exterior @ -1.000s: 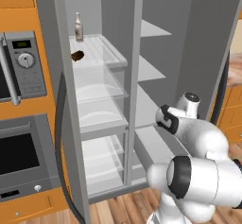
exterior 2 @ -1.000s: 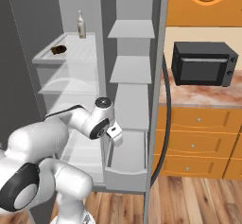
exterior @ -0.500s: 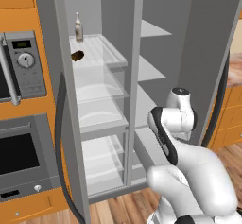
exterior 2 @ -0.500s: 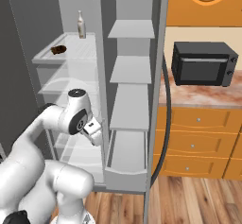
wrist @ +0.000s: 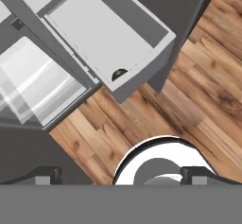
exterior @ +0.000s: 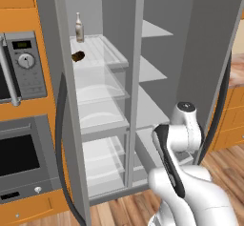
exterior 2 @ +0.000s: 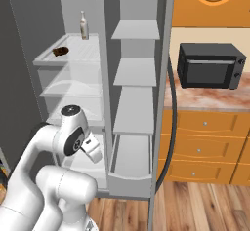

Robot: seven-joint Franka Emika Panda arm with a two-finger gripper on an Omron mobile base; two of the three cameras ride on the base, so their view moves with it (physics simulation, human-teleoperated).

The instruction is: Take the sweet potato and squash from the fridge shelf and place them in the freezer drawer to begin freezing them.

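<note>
A: Nearest first. End effector (wrist: pixel 120 176) as seen from the hand camera: two dark fingertips (wrist: pixel 45 175) low in the frame, set wide apart, nothing between them. Below it, wood floor (wrist: pixel 198 72).

B: And in the right base view?

A: The hand (exterior 2: pixel 92 149) sits low in front of the open fridge, beside the white arm's elbow. Fingers too small there to judge.

B: Freezer drawer?

A: Pulled out. Light grey, shallow, low walls (wrist: pixel 163 53). In the hand view a small dark green rounded shape, the squash (wrist: pixel 118 73), lies inside, tight against the front wall near one corner. Only its top edge shows. The drawer also shows at the bottom of the right-hand column in the right base view (exterior 2: pixel 128 175).

B: Next to it?

A: Clear bins (wrist: pixel 35 83) with curved fronts, left column, lower levels.

B: Farther back?

A: Fridge shelf (exterior: pixel 107 53), frosted glass, top of the left column. The sweet potato (exterior: pixel 78 56) lies on it near the front left edge, reddish-brown; it shows in the right view too (exterior 2: pixel 61 51). Behind it, a pale bottle (exterior: pixel 79 28) stands upright toward the back.

B: Surroundings?

A: Black microwave (exterior 2: pixel 210 65) on the tabletop (exterior 2: pixel 215 98) to the right of the fridge. Wall oven (exterior: pixel 21 158) to the left.
</note>
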